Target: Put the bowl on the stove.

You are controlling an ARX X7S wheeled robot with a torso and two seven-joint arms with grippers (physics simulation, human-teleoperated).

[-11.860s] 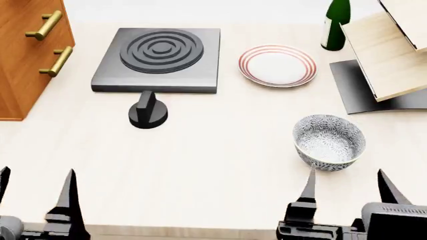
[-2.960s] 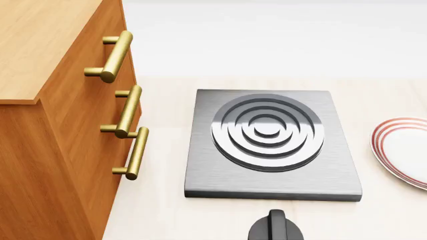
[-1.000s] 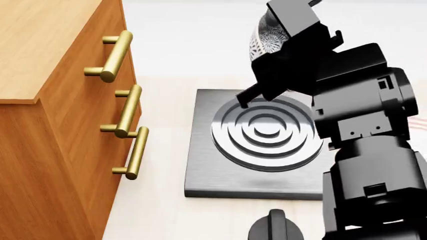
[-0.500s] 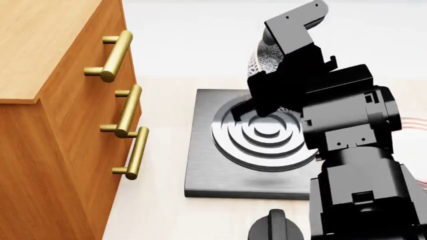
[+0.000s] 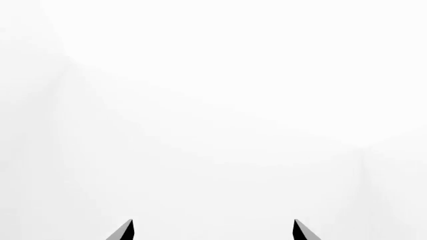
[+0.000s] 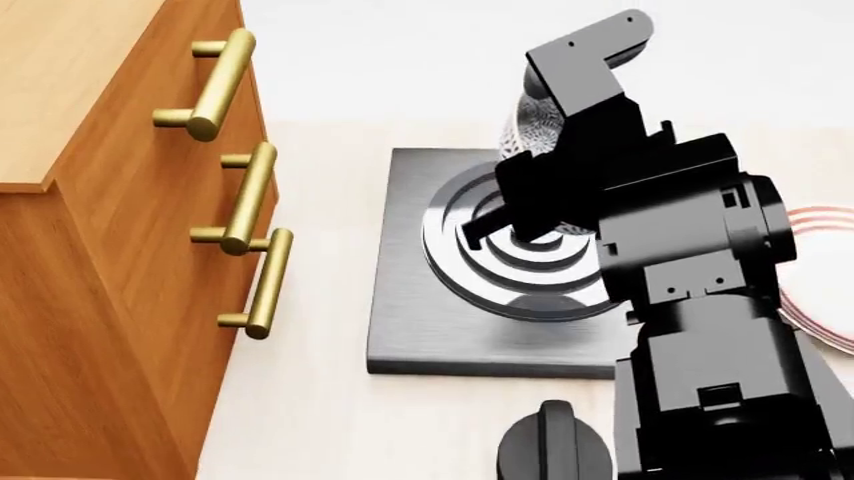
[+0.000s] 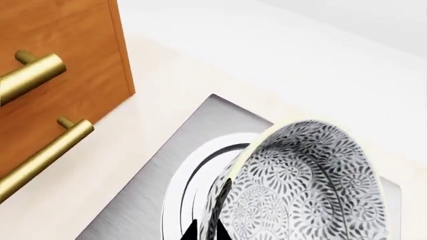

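My right gripper (image 7: 207, 231) is shut on the rim of the bowl (image 7: 303, 185), a small white bowl with a grey-blue floral pattern, and holds it tilted just above the stove's ring burner. In the head view the bowl (image 6: 531, 128) shows only partly behind the black right arm. The stove (image 6: 424, 330) is a dark grey square slab with concentric rings; it also shows in the right wrist view (image 7: 150, 197). My left gripper (image 5: 212, 231) is open and empty, facing a blank white background; it is out of the head view.
A wooden cabinet (image 6: 94, 290) with brass handles (image 6: 254, 195) stands close to the stove's left side. A black round knob (image 6: 554, 450) lies in front of the stove. A red-ringed plate (image 6: 827, 285) peeks out at the right.
The right arm has lowered the bowl closer to the burner. The head view has shifted slightly, so the cabinet and stove sit a little higher in the picture.
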